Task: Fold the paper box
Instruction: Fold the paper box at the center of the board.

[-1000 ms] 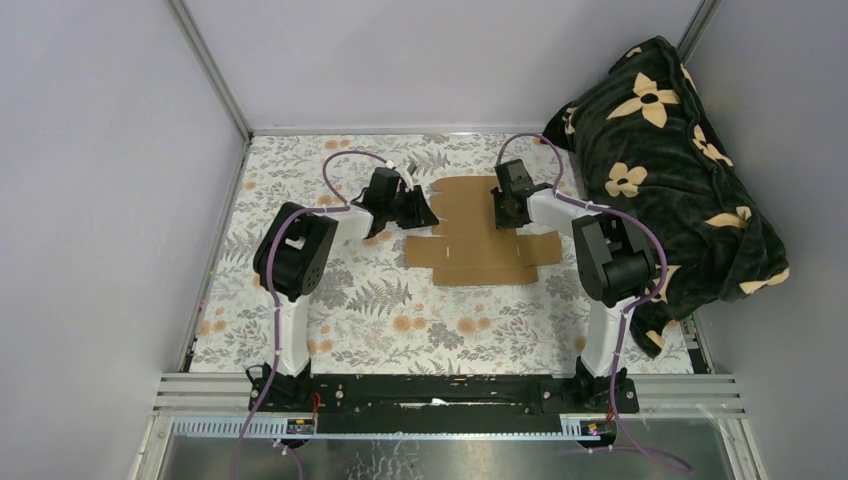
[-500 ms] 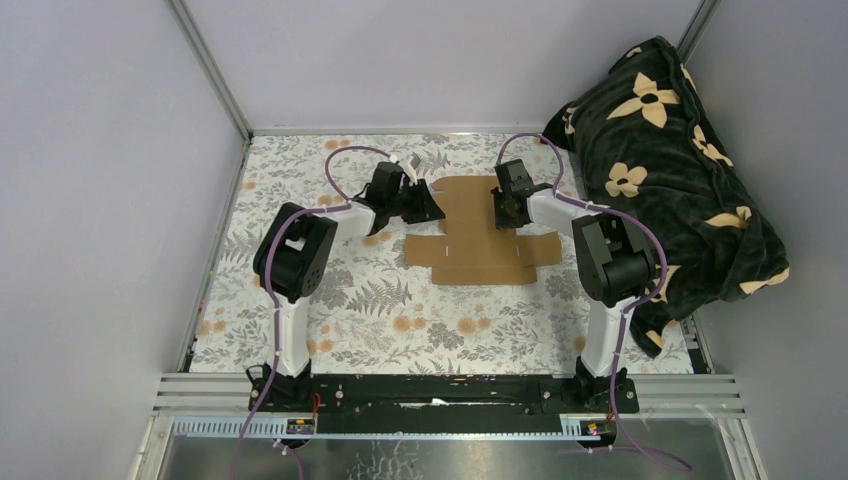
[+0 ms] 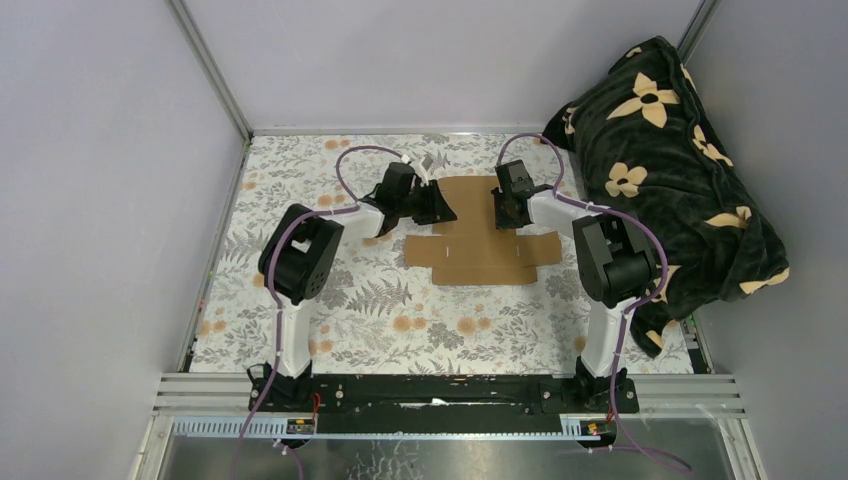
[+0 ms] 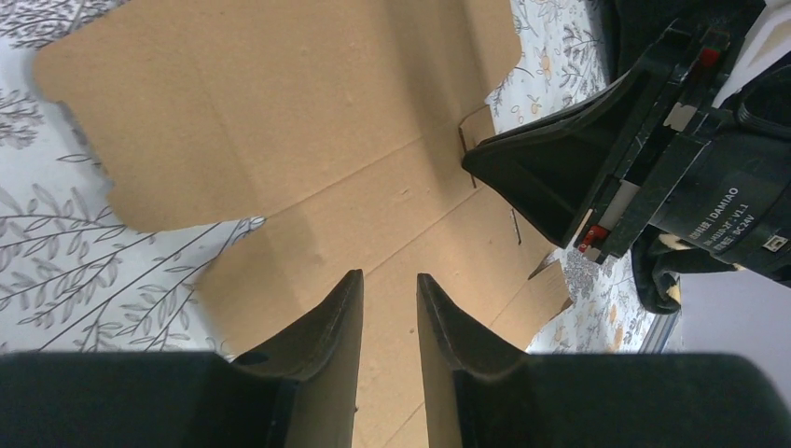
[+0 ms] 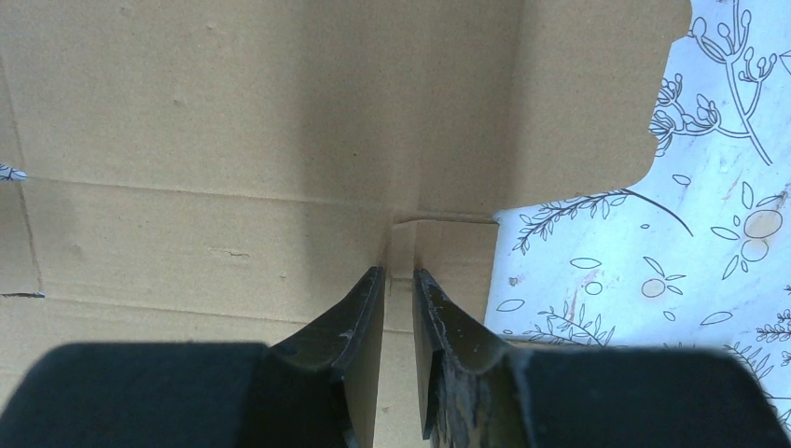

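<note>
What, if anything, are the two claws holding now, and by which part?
Left claw holds nothing; its jaws stand apart above the flat paper box. Right claw sits nearly closed over it; any grip cannot be told.

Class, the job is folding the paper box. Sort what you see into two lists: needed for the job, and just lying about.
For the job: paper box, left gripper, right gripper.
Lying about: dark flowered blanket, floral table cover.

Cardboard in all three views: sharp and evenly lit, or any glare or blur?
Left wrist: paper box softly lit, creases sharp, no glare; left gripper's fingers dark and soft-edged. Right wrist: likewise sharp, tablecloth bright with a bluish cast. Top external: box small but clear, soft even light.
</note>
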Available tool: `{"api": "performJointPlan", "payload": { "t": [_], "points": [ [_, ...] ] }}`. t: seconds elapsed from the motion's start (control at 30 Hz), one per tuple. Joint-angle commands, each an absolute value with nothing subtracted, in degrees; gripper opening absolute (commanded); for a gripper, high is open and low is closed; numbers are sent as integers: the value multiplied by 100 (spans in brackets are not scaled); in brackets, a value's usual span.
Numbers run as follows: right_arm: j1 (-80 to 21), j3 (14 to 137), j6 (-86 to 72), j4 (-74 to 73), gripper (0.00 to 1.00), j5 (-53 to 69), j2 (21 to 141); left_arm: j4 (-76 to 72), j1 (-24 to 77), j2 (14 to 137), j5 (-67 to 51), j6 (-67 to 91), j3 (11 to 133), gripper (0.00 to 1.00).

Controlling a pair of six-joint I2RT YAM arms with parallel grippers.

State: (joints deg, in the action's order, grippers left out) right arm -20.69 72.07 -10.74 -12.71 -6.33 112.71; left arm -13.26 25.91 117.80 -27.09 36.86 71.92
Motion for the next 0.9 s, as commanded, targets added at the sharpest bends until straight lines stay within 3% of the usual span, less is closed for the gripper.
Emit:
{"api": "performJointPlan", "payload": {
  "t": [0.0, 0.27, 0.53, 0.63, 0.73, 0.87],
  "points": [
    [-2224, 6781, -1248, -2004, 25, -38, 11764, -1591, 2718, 11970, -2776, 3784, 7398, 34],
    [-2221, 6740, -1262, -1960, 25, -18, 11755, -1707, 2830, 12096, -2737, 3810, 7354, 34],
    [-2224, 6723, -1258, -1960, 25, -16, 11760, -1540, 2343, 11209, -2546, 3567, 6908, 33],
    [-2224, 6714, -1275, -1951, 25, -18, 11767, -1238, 2137, 11012, -2441, 3406, 6865, 26],
    [-2224, 6724, -1284, -1947, 25, -18, 11775, -892, 2013, 10952, -2252, 3238, 6841, 6],
    [-2223, 6724, -1283, -1951, 25, 115, 11766, -505, 1975, 10972, -1891, 3038, 6777, 0]
  ]
}}
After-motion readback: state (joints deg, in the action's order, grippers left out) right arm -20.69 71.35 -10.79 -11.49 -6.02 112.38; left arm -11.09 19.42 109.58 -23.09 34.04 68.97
